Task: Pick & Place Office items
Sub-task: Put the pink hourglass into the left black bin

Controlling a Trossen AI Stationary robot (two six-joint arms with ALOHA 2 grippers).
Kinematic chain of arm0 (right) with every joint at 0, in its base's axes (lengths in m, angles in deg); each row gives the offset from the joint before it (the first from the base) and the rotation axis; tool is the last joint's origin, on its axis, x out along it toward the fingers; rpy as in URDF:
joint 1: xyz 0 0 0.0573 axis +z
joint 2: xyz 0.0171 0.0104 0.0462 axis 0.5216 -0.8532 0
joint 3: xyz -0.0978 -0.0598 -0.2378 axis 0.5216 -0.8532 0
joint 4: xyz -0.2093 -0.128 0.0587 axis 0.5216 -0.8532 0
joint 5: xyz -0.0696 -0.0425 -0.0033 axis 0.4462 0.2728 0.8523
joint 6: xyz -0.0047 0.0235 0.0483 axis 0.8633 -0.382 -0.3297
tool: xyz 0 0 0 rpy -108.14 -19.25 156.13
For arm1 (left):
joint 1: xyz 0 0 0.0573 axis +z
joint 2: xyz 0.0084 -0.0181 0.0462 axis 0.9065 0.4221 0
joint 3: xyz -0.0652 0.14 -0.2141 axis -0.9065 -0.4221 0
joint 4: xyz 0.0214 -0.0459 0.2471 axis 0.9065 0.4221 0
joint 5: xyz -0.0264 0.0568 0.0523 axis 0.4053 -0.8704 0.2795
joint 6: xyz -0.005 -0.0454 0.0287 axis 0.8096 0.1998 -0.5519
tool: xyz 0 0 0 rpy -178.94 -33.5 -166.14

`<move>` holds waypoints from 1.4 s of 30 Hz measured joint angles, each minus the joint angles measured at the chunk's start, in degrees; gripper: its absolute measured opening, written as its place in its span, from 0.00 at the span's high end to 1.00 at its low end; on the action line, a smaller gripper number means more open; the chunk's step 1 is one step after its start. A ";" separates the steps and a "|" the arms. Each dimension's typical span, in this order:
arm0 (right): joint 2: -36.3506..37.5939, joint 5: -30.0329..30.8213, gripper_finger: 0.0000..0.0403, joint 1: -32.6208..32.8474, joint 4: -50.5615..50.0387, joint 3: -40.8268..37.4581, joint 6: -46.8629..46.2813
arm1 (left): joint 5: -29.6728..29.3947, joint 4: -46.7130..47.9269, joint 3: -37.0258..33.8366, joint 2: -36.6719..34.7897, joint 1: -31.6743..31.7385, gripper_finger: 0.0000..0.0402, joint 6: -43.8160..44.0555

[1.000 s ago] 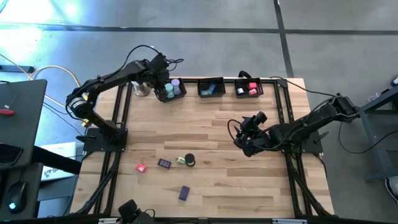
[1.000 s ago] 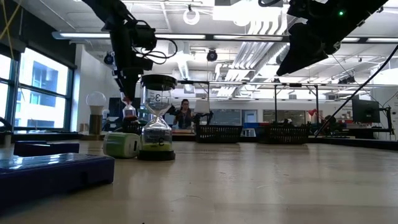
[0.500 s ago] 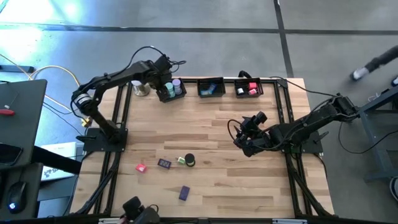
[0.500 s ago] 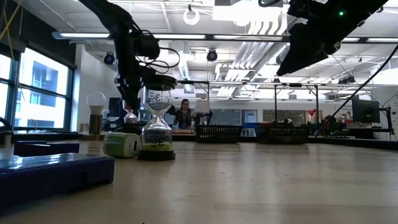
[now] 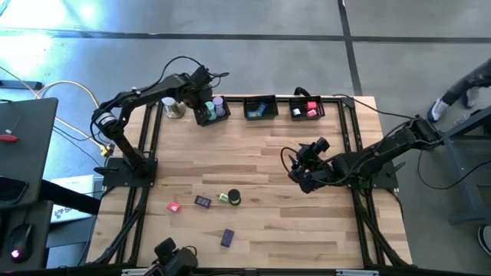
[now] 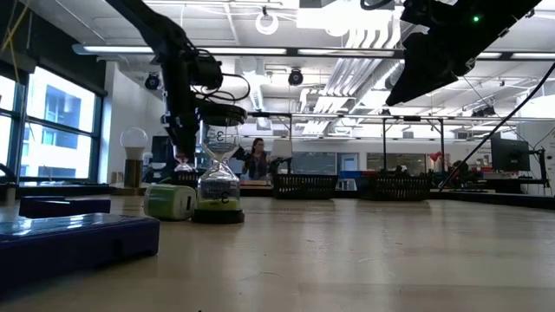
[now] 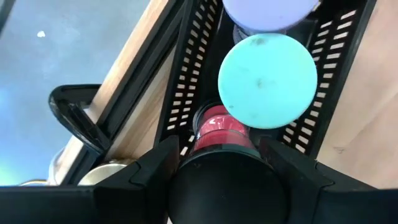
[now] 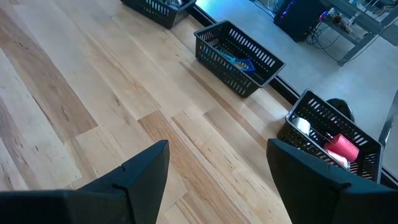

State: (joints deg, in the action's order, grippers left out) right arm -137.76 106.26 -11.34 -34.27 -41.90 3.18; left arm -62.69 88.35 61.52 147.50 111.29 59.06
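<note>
Left gripper [image 7: 224, 149] lowered into tray [image 5: 209, 113], grasping red cylinder [image 7: 219, 127] | teal cylinder [image 7: 267, 81] adjacent | right gripper [image 8: 217, 168] released

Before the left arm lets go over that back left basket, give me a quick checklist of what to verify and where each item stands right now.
1. Left gripper over the left basket: ok.
2. Red piece between the left fingers: ok, held.
3. Room below it: ok, the teal cylinder and lilac cylinder sit beside the red piece.
4. Red piece resting on the basket floor: cannot tell.
5. Right gripper out of the way, at mid-table, open and empty: ok.
6. Items left on the table, pink block and blue block among them: ok, undisturbed.
</note>
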 joint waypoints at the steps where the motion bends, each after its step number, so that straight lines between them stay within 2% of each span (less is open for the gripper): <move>1: 0.00 0.02 0.36 0.00 0.00 0.00 0.00 | 0.37 -0.01 0.02 0.01 0.27 0.50 0.14; 10: 0.00 -0.01 0.36 0.00 0.02 0.00 0.00 | 1.55 -0.77 -0.01 0.83 1.27 0.50 1.49; 21: 0.00 -0.07 0.36 0.00 -0.01 0.00 0.00 | 2.07 -2.26 -0.03 5.81 1.27 0.48 3.02; 42: 0.00 -0.06 0.36 0.00 -0.15 0.00 0.00 | 1.67 -3.31 -0.07 5.86 0.81 0.47 1.74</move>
State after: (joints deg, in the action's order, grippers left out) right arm -137.76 106.19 -11.34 -34.43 -41.90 3.19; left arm -61.02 85.05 61.44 153.36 112.10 60.80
